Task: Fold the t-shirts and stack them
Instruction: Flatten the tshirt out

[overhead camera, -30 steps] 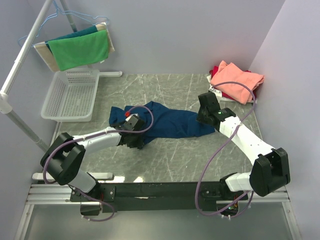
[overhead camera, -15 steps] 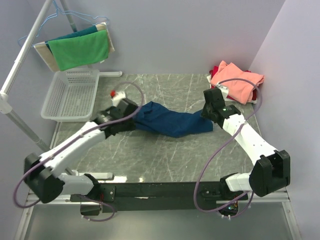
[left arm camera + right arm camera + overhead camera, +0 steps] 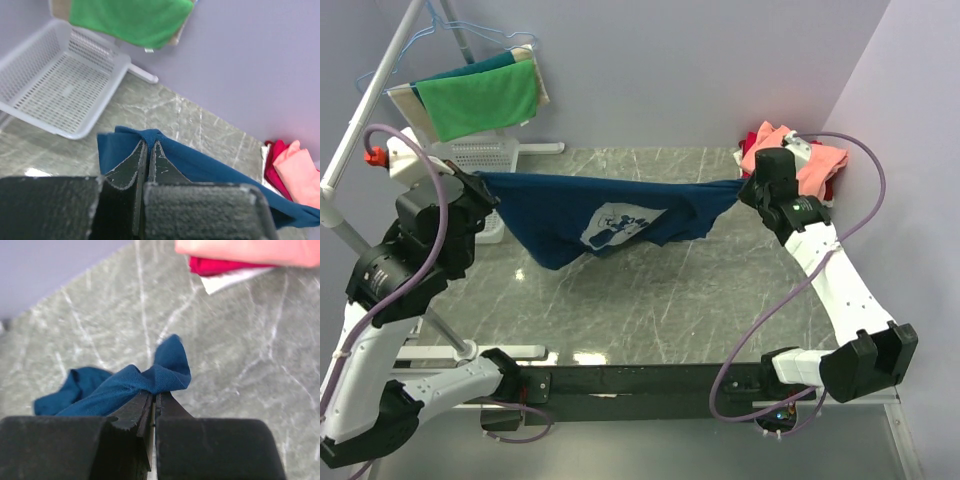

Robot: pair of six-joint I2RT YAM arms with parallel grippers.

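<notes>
A navy-blue t-shirt (image 3: 550, 215) hangs stretched above the table between both arms, its pale cartoon print (image 3: 616, 222) facing up. My left gripper (image 3: 483, 180) is shut on the shirt's left end, where the cloth (image 3: 210, 170) bunches at the tips of the left gripper (image 3: 149, 145). My right gripper (image 3: 740, 188) is shut on the right end, with a fold of the shirt (image 3: 145, 380) sticking out past the tips of the right gripper (image 3: 154, 396). A folded salmon-pink t-shirt (image 3: 815, 165) lies on a red one (image 3: 757, 137) at the back right corner.
A white mesh basket (image 3: 55, 95) stands at the back left, mostly hidden behind my left arm in the top view. A green cloth (image 3: 480, 100) hangs on the rack above it, and the rack's pole (image 3: 370, 110) slants down the left side. Walls close in behind and right.
Both arms rose and drew apart, the left one swinging far left. The navy shirt went from a crumpled heap on the table to a taut span in the air. The left gripper shut on it.
</notes>
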